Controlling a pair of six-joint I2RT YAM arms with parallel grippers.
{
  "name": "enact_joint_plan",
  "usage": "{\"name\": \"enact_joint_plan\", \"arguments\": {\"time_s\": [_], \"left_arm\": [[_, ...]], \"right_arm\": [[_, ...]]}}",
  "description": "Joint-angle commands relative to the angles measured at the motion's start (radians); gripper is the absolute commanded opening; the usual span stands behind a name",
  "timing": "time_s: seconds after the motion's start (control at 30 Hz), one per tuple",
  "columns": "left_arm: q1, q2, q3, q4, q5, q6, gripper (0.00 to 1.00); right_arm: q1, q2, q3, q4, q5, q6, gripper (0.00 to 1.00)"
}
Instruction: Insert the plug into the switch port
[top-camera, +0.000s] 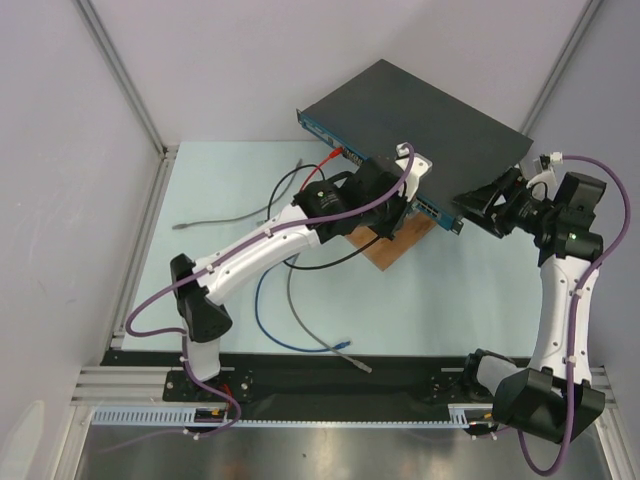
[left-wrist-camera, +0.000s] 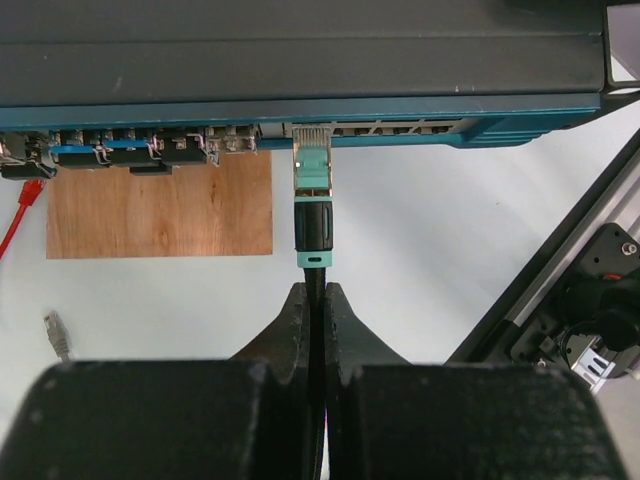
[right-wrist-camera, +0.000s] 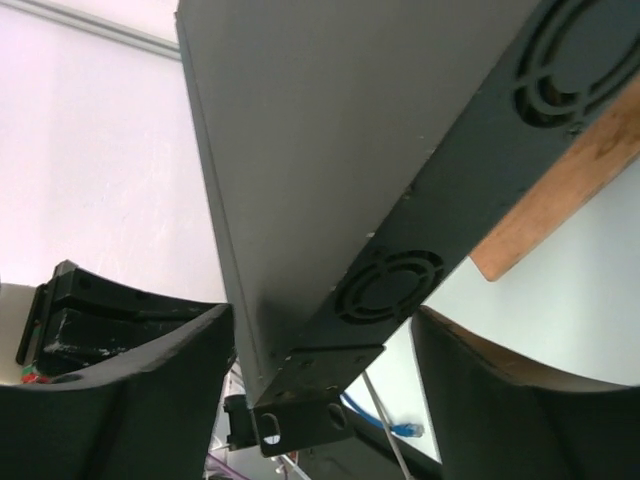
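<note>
Left claw (left-wrist-camera: 313, 292) is clamped on the cable (left-wrist-camera: 314, 277) just behind the plug (left-wrist-camera: 313, 190). The switch (left-wrist-camera: 300, 60) lies straight ahead of this claw. The plug's long axis is set square to the switch's front strip (left-wrist-camera: 400, 128), with its tip at a port mouth. Full seating cannot be judged, and a straight push forward is expected. Counted: one held plug, one switch, one wooden board (left-wrist-camera: 160, 205) beneath it, two claws. Right claw (right-wrist-camera: 322, 330) is spread astride the switch's end corner, with a gap visible on one side.

Nothing legible is showing: the switch (top-camera: 410, 110) and its blue front strip (left-wrist-camera: 520, 124) are carrying no readable text, label or number.
</note>
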Motion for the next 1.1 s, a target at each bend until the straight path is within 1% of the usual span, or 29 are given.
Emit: {"name": "enact_joint_plan", "arguments": {"time_s": [0.0, 0.07, 0.1, 0.17, 0.2, 0.23, 0.37, 0.5, 0.63, 0.77, 0.8, 0.97, 1.0, 1.07], "left_arm": [[-0.007, 0.018, 0.055, 0.032, -0.004, 0.016, 0.00], [-0.007, 0.018, 0.047, 0.031, -0.004, 0.013, 0.00], [-0.007, 0.013, 0.032, 0.032, -0.004, 0.011, 0.00], [-0.007, 0.004, 0.017, 0.040, 0.001, 0.010, 0.00], [-0.006, 0.001, 0.006, 0.038, -0.001, 0.011, 0.00], [-0.007, -0.002, 0.001, 0.038, -0.002, 0.013, 0.00], [-0.007, 0.018, 0.027, 0.042, -0.027, 0.030, 0.00], [-0.003, 0.038, 0.070, 0.037, -0.045, 0.047, 0.00], [0.028, 0.041, 0.060, 0.023, -0.038, 0.041, 0.00], [0.042, 0.044, 0.075, 0.017, -0.041, 0.051, 0.00], [0.043, 0.044, 0.080, 0.015, -0.042, 0.053, 0.01], [0.047, 0.045, 0.092, 0.005, -0.032, 0.054, 0.00], [0.047, 0.051, 0.109, 0.003, -0.030, 0.053, 0.00], [0.045, 0.065, 0.130, 0.008, -0.015, 0.048, 0.00]], "right_arm": [[0.011, -0.022, -0.010, 0.060, 0.000, 0.031, 0.74], [0.014, -0.025, -0.020, 0.078, -0.004, 0.040, 0.68], [0.015, -0.024, -0.021, 0.081, -0.004, 0.050, 0.62], [0.018, -0.021, -0.032, 0.098, -0.009, 0.060, 0.56], [0.018, -0.019, -0.035, 0.104, -0.012, 0.068, 0.51], [0.020, -0.019, -0.038, 0.111, -0.015, 0.076, 0.49], [0.028, -0.017, -0.053, 0.131, -0.020, 0.087, 0.42], [0.029, -0.016, -0.058, 0.134, -0.026, 0.085, 0.37], [0.029, -0.014, -0.053, 0.129, -0.026, 0.079, 0.32], [0.031, -0.011, -0.053, 0.121, -0.026, 0.067, 0.21], [0.031, -0.011, -0.050, 0.118, -0.026, 0.061, 0.17], [0.035, -0.007, -0.050, 0.114, -0.023, 0.056, 0.10], [0.038, -0.007, -0.049, 0.114, -0.020, 0.051, 0.06], [0.050, -0.007, -0.050, 0.108, -0.008, 0.042, 0.03]]}}
